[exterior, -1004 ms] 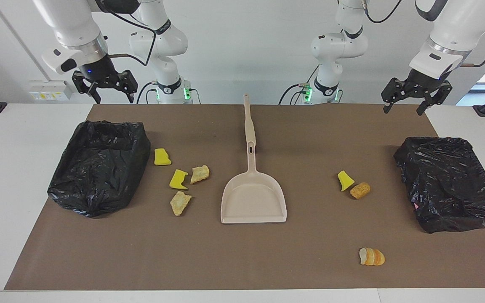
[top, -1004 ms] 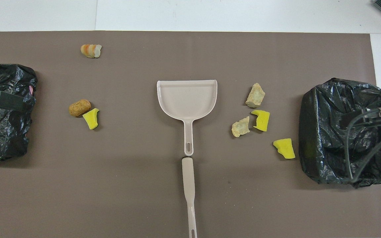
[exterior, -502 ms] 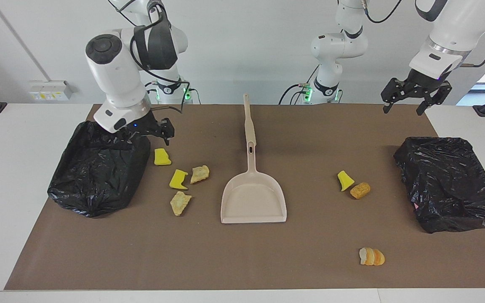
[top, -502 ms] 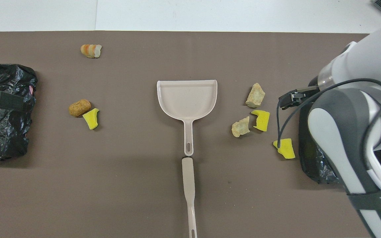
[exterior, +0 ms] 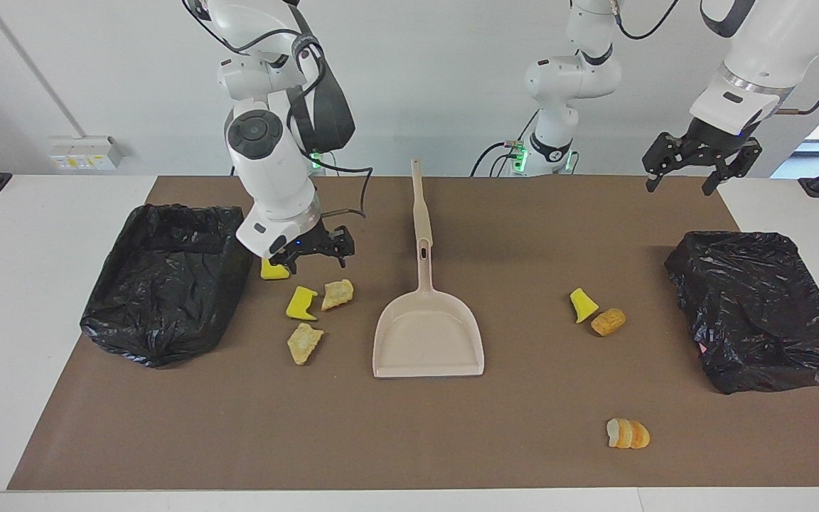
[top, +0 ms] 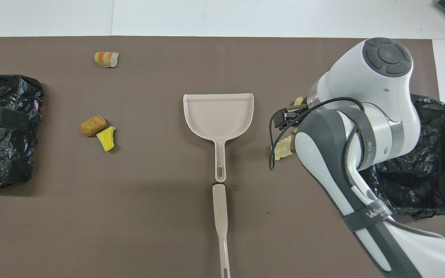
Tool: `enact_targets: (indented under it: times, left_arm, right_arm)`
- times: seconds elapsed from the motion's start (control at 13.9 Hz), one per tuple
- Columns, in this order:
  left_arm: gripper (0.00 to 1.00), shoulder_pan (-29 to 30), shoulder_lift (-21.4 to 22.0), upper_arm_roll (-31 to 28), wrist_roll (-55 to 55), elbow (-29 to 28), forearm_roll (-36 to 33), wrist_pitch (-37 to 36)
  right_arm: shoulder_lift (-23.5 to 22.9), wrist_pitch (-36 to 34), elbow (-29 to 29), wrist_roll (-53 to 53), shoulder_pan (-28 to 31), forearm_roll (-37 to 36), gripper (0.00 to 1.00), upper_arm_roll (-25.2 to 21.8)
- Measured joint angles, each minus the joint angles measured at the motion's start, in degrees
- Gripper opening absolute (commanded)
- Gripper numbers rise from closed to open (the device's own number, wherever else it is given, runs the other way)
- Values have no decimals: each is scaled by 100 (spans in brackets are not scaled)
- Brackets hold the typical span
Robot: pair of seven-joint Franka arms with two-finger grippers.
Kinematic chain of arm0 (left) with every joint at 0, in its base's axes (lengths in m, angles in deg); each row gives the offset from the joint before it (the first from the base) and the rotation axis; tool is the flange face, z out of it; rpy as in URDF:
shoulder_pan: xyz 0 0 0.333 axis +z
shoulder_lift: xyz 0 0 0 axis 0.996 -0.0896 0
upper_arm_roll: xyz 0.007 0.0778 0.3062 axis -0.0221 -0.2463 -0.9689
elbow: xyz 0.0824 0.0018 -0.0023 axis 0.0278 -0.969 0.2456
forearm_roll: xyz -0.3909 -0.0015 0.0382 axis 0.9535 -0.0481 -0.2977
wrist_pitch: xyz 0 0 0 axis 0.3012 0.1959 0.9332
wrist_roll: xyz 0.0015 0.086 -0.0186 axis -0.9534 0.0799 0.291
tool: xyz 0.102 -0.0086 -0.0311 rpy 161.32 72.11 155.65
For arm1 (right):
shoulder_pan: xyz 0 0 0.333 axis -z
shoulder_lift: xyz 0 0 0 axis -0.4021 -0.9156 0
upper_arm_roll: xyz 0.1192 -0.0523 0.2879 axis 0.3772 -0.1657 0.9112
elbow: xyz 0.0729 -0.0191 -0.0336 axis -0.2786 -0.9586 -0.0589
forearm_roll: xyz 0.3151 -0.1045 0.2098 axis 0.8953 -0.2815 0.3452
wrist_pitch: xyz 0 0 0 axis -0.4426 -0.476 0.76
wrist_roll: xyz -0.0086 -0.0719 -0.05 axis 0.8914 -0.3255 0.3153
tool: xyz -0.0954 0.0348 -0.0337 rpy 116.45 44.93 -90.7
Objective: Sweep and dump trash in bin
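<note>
Swung off the black bin bag [exterior: 168,281] since a second ago: right gripper [exterior: 313,257] now well above the trash [exterior: 303,302] cluster beside that bag, fingers spread, holding nothing. Left gripper [exterior: 687,171] waiting up high toward the left arm's end, fingers spread too. Two more scraps beside the dustpan [exterior: 429,334], one farther out.

From overhead: right arm covering most of the cluster; two tan scraps [top: 282,148] peeking out beside the dustpan [top: 218,116].
</note>
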Motion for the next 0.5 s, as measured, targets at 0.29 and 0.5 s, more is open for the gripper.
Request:
enact_targets:
  times: [0.29,0.5]
  left_arm:
    - [100,-272,104,63,4,-657,25,226]
    - [100,-708,380,90,46,-1745,93,991]
  right_arm:
    - [-169,115,0,-647,-595,70,100,6]
    - [-351,391,-5,-908,-878,91,100,7]
